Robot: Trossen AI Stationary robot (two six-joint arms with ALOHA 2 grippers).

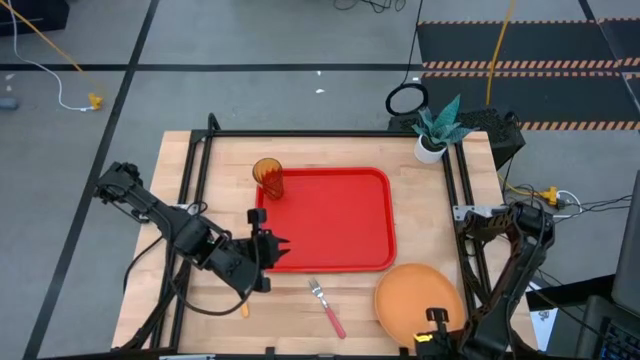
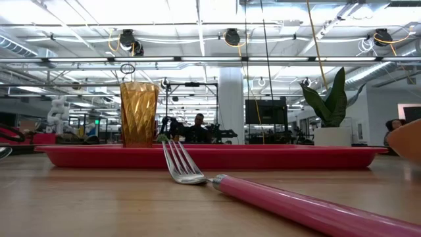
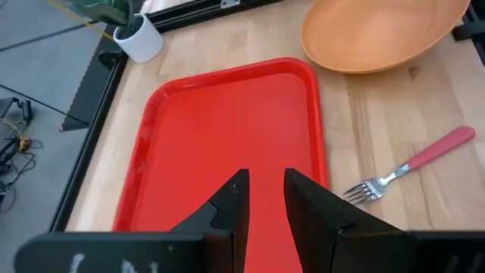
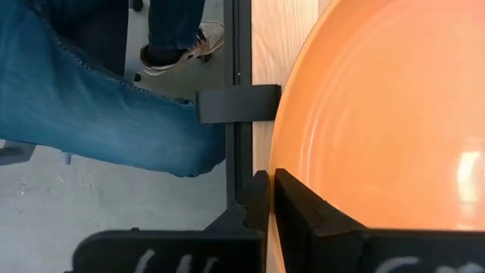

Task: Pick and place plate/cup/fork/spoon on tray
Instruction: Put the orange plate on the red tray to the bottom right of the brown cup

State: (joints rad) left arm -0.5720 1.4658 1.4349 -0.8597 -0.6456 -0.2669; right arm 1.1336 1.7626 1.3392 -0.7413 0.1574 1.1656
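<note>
Tray: red, flat on the wooden table, near its centre; the inside is bare apart from the cup.
Cup: amber tumbler, upright in the tray's 10 o'clock corner in the high view; in the low view it stands on the tray's left end.
Fork: pink handle, lies on the table off the tray, at about 6 o'clock from the tray's centre, tines towards the tray and handle running away to 5 o'clock. In the low view the tines are just in front of the tray rim, not touching it.
Plate: orange, raised off the table in the right gripper, at 5 o'clock from the tray, just beyond the tray's corner, well right of the fork.
Spoon: only an orange tip shows under the left arm, at 7 o'clock from the tray; the rest is hidden.
Left gripper: at the tray's 8 o'clock edge, pointing across the tray; fingers parted by a narrow gap and grasping nothing.
Right gripper: at the plate's 6 o'clock rim; the wrist view shows its fingers clamped on the plate edge, one above and one below the rim.
Plant: small white pot at the table's 1 o'clock corner.
Person: a jeans leg and shoe on the floor beside the table, seen in the right wrist view.
</note>
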